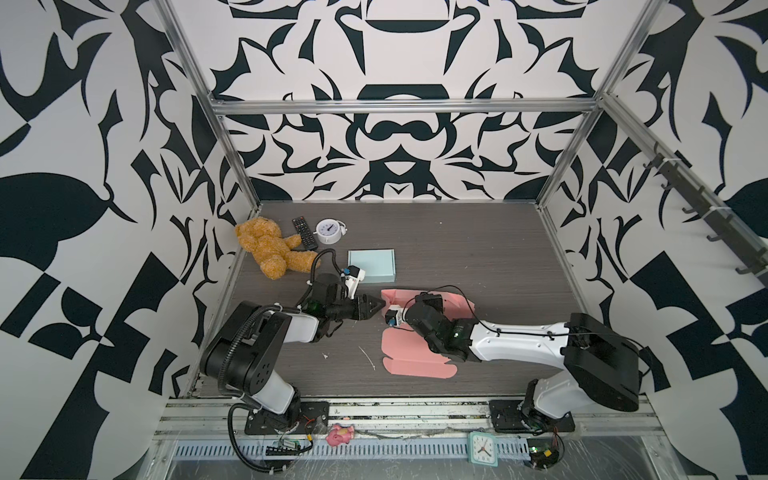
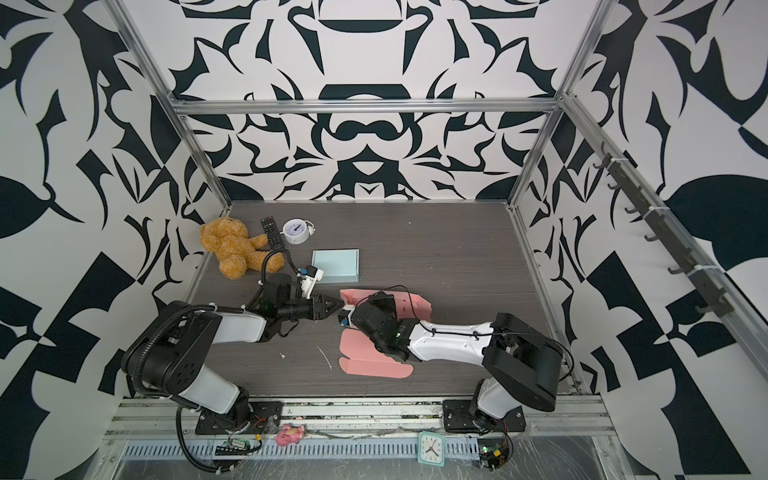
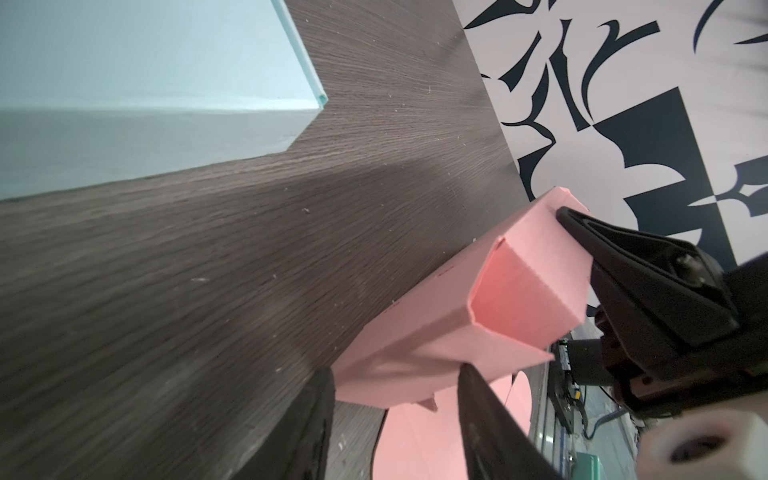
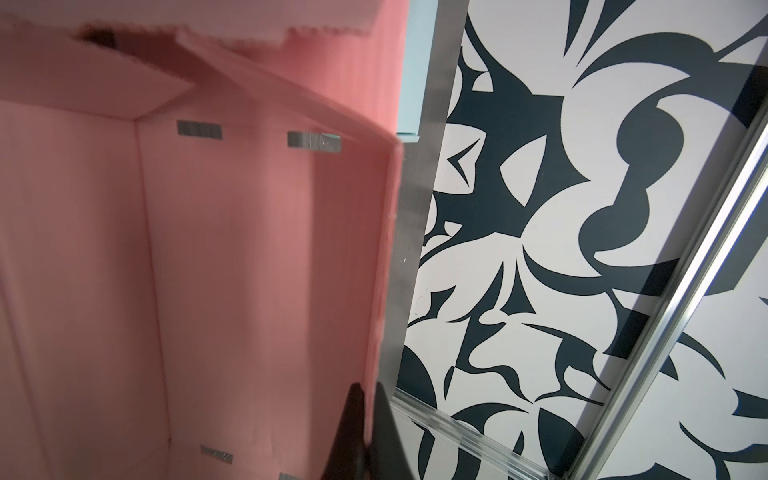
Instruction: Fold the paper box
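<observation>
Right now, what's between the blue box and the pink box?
Nothing: bare table separates blue box from pink box, clear in both top views and the left wrist view.

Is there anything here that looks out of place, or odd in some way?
Yes. A small pink toy and a green clock lie off the table, on the front rail. Thin white scraps litter the table beside the half-folded pink paper box. The teddy bear lies sprawled.

Black-and-white patterned walls are standing behind and beside the dark wood-grain table, and a silver metal frame is running above its far edge. A row of dark hooks is hanging on the wall right of the table.
</observation>
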Robot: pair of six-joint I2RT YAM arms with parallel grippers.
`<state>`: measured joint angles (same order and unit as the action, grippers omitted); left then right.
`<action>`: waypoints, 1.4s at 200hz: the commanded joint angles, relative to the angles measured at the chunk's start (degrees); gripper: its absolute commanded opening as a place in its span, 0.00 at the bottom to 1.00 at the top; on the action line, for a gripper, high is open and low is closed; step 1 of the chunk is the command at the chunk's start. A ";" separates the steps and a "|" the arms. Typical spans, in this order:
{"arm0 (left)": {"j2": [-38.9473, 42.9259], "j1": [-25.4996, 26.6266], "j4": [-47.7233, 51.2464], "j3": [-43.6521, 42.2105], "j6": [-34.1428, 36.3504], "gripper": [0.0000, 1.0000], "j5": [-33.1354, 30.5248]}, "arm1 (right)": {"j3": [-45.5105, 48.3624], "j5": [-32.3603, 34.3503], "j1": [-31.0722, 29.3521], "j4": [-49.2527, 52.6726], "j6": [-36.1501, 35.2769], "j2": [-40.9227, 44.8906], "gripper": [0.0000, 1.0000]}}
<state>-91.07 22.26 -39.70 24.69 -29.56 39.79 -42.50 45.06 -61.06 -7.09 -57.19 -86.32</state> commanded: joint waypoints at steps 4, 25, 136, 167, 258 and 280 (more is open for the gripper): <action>-1.76 0.15 -7.64 -0.77 -0.62 0.53 3.96 | 0.34 -1.55 0.24 0.49 -0.59 1.34 0.00; -3.68 0.19 -11.76 -0.25 -2.10 0.56 6.43 | 0.31 -1.51 0.24 0.15 -0.72 0.90 0.00; -9.61 0.90 -28.50 -2.22 -9.20 0.62 10.93 | 2.33 -2.12 2.64 -5.12 -5.58 2.04 0.00; -8.18 2.22 -26.15 -3.75 -8.36 0.62 9.18 | 2.22 -2.99 2.74 -4.82 -4.83 2.20 0.00; -6.15 4.80 -24.11 -5.13 -5.66 0.56 3.40 | 2.16 -3.12 2.21 -2.77 -4.38 3.81 0.00; -4.91 5.69 -21.92 -4.20 -4.02 0.54 1.02 | 1.90 -3.07 1.87 -1.98 -3.98 3.20 0.00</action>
<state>-98.17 27.00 -63.64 20.03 -36.10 43.90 -40.62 41.89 -58.63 -10.09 -61.67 -83.96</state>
